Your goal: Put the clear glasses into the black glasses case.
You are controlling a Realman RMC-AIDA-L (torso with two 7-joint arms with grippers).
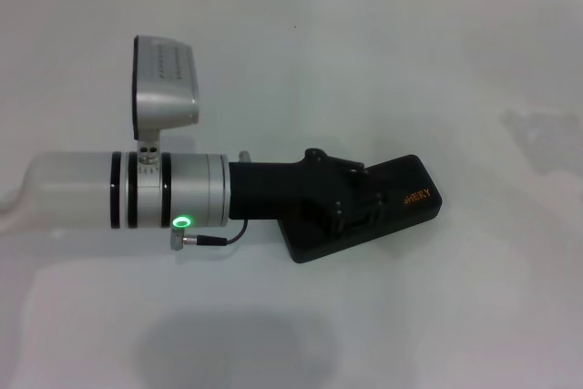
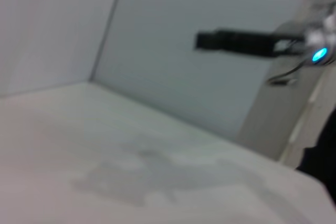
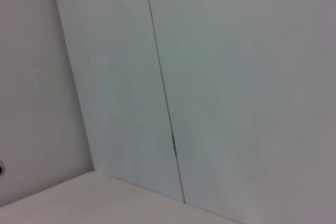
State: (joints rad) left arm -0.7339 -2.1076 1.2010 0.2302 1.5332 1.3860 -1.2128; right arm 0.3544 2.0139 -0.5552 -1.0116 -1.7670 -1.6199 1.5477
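The left gripper (image 1: 360, 202) lies over the closed black glasses case (image 1: 401, 202) on the white table (image 1: 410, 70), hiding its near half. Its grip cannot be told

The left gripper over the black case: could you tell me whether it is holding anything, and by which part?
Cannot be told: the left gripper hovers above the closed black glasses case.

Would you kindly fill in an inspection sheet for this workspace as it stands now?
Surface: plain white tabletop, faint smudge at the right.
Job's things: matte black rectangular glasses case, lid down, orange lettering up; clear glasses not seen.
Clutter: nothing seen.
Grippers: left pincer over the case, fingers hard to read; right pincer seen far off from the left wrist.
Cables: thin black cable at the left wrist.
Surroundings: white panelled walls.
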